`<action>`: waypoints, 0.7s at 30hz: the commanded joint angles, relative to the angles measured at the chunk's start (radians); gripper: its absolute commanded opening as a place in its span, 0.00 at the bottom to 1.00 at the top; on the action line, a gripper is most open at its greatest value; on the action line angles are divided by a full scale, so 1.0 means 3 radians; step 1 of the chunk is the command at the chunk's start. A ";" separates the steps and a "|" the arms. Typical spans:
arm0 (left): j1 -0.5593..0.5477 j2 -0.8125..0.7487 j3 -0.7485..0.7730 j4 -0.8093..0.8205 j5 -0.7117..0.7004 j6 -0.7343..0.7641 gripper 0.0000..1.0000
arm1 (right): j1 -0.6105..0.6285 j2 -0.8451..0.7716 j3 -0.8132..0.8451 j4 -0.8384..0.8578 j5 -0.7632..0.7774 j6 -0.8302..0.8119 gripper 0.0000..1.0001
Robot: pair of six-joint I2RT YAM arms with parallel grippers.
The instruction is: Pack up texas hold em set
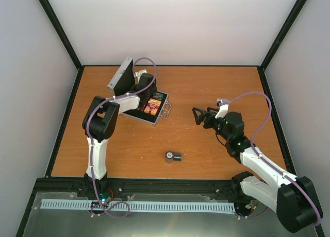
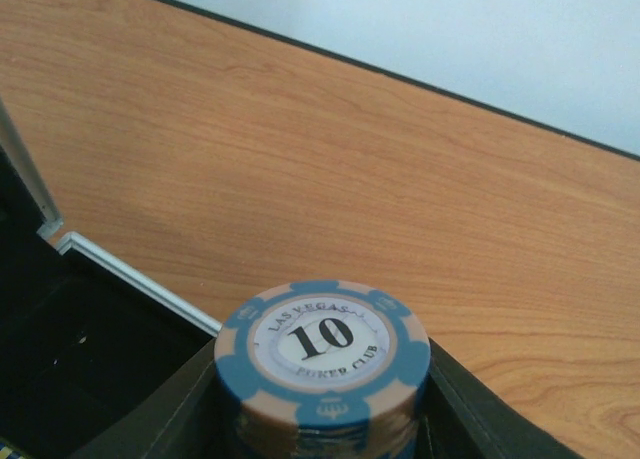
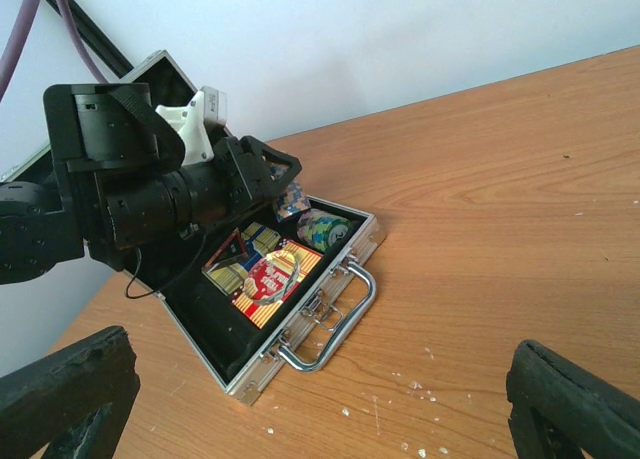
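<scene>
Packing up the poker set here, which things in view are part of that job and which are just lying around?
Part of the job: open silver case; card boxes inside it; blue chip stack in the left fingers; small chip stack out on the table.
Just lying about: scattered white crumbs; white slotted strip at the near edge.

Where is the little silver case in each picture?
Top view: the silver case sits left of middle, towards the back, with its lid up and the left arm reaching into it.
Left wrist view: bottom left, only its silver rim and black lining show.
Right wrist view: left of middle, open, handle facing the camera.
Shared landmark: the left tool over the case, gripping the blue chip stack. The chips show only in the wrist views.
</scene>
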 commanded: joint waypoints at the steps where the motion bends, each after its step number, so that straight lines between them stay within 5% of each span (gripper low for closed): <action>1: -0.0002 -0.0032 0.0182 0.0075 -0.0054 -0.0049 0.24 | -0.0031 -0.0010 -0.0033 0.0125 -0.0010 0.0014 1.00; 21: -0.0002 -0.0235 -0.0179 0.0075 0.0056 -0.0109 0.56 | -0.0035 0.0003 -0.0028 0.0117 -0.0022 0.0020 1.00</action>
